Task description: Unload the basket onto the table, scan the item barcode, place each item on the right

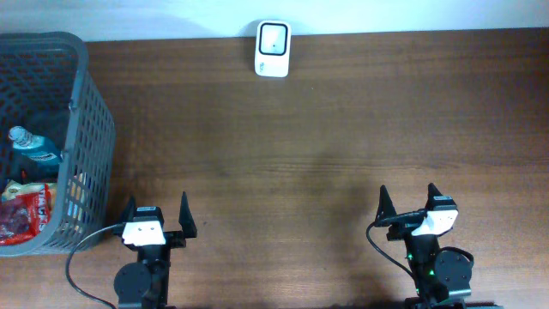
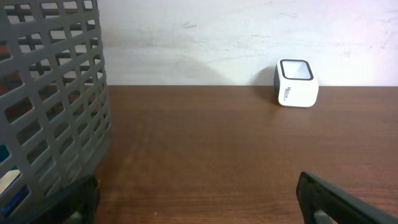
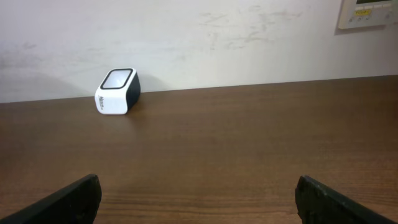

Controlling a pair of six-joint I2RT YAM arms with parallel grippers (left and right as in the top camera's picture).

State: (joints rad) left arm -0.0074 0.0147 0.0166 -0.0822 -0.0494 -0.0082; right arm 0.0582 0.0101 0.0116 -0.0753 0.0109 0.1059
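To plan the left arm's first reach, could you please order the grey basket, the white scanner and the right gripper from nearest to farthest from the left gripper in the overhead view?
1. grey basket, close beside the left gripper, on its left.
2. white scanner, at the far side, near the middle.
3. right gripper, across on the right.

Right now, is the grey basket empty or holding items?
Holding items. The overhead view shows a bottle and a red packet inside the basket; whether more lie beneath, cannot tell.
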